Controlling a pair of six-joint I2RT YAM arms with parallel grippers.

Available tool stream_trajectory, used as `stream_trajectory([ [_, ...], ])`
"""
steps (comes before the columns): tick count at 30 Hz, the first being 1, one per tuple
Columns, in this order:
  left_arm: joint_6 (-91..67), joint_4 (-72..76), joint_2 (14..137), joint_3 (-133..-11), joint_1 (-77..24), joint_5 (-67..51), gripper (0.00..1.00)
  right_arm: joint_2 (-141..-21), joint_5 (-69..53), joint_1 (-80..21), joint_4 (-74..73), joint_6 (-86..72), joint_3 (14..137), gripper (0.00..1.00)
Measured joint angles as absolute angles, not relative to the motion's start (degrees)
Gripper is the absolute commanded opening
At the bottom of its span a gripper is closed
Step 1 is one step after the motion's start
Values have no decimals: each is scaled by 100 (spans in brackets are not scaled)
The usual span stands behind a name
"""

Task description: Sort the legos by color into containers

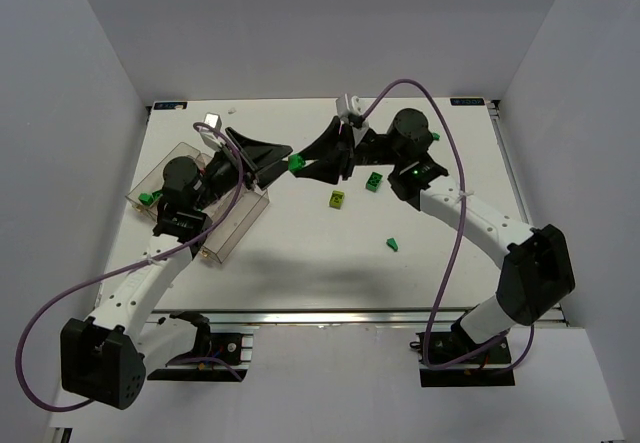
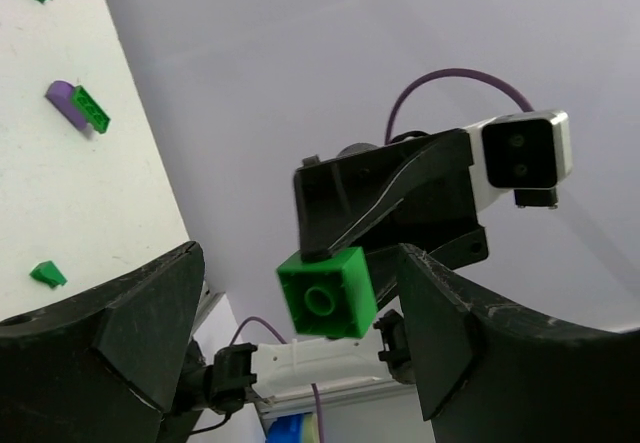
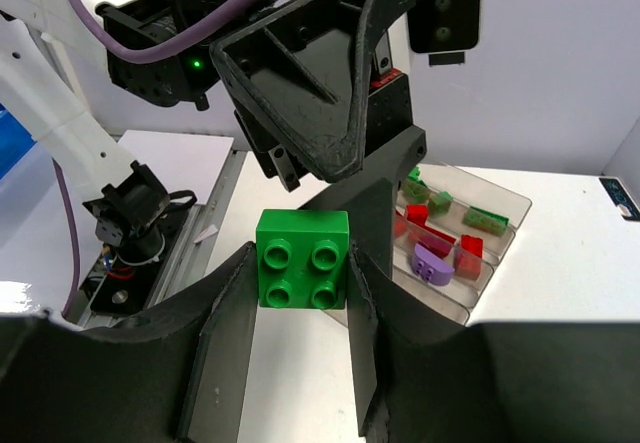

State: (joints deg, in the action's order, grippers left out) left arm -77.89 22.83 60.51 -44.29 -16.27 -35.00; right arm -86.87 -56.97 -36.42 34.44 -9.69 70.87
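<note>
Overhead, a white desk (image 1: 300,263) sits boxed in by plain pale grey walls (image 1: 320,23), and both arms reach in to meet above its far half. The right gripper (image 1: 308,166) pinches a green brick (image 1: 297,164) in the air. The left gripper (image 2: 300,263) faces it with its fingers spread wide, one on either side of the brick. Whether either finger touches the brick, I cannot tell.

Behind the left gripper, under that arm's wrist, lies the clear tray (image 1: 235,228). Back from the right gripper, under that arm, a dark green brick (image 1: 373,182), a yellow-green brick (image 1: 338,199) and a small green piece (image 1: 392,244) rest loose on the desk.

Only the right wrist view shows the four studs on the held brick and the tray's compartments, which hold red pieces (image 3: 430,225) and a purple piece (image 3: 432,263). Only the left wrist view shows the brick's hollow underside, with a black finger of the right gripper pressed against its top edge.
</note>
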Motion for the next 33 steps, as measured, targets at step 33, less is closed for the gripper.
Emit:
stream_trajectory([
  [33, -8370, 2934, 6058, -4007, -1632, -3688, 60, -9240, -5083, -3964, 3874, -554, 7212, 8],
])
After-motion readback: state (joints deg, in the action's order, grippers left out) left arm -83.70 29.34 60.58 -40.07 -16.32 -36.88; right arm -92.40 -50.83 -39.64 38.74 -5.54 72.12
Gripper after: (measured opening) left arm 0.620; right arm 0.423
